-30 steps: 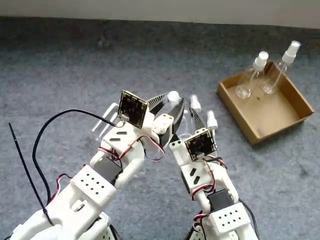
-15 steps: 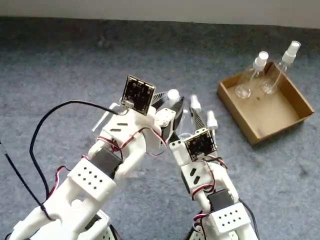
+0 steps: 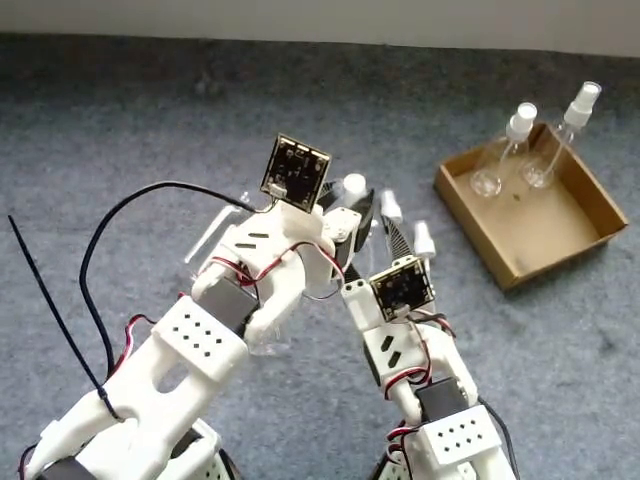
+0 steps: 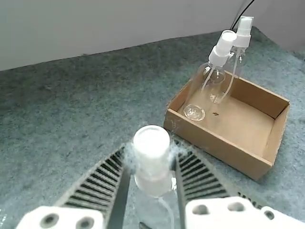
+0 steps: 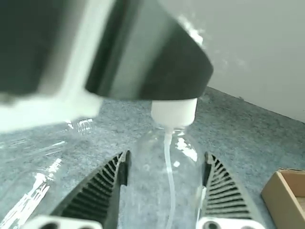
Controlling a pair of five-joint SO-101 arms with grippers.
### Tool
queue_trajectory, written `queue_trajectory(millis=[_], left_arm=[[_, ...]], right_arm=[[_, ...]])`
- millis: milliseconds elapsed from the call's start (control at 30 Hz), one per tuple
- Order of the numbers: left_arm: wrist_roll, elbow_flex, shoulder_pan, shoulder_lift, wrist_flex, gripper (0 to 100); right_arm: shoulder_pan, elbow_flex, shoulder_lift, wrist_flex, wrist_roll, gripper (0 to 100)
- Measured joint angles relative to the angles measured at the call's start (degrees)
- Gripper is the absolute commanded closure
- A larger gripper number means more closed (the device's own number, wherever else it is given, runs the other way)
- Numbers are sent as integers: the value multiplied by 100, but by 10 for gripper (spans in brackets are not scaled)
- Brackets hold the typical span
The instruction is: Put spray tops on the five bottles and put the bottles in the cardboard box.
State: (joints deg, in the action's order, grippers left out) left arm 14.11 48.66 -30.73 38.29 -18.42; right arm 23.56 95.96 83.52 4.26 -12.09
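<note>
Over the grey worktop [image 3: 120, 120], left claw [image 4: 150, 160] pinches the spray top [image 4: 151, 142] (centre frame), right claw [image 5: 166, 162] clamps the bottle [image 5: 155, 179]; straight alignment probably matters most.

Left arm [image 3: 200, 345] stretches from lower left up to frame centre, left gripper [image 4: 151, 160] pinched tight on a spray top [image 4: 151, 140]. Right arm [image 3: 420, 385] rises from the bottom edge just beside it, right gripper [image 5: 166, 164] clamped round a bottle [image 5: 181, 148].
</note>
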Motion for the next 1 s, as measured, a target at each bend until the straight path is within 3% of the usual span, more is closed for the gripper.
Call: queue_trajectory(millis=[267, 433, 567, 1000], left_arm=[[-9, 0, 167, 0, 0, 992], [26, -9, 220, 114, 44, 992], [448, -202, 220, 123, 0, 992], [519, -1169, -18, 70, -1556, 992]], right_arm=[[0, 0, 70, 9, 0, 872], [0, 0, 905, 53, 0, 872], [0, 0, 1732, 747, 0, 872], [26, 0, 1873, 914, -9, 872]])
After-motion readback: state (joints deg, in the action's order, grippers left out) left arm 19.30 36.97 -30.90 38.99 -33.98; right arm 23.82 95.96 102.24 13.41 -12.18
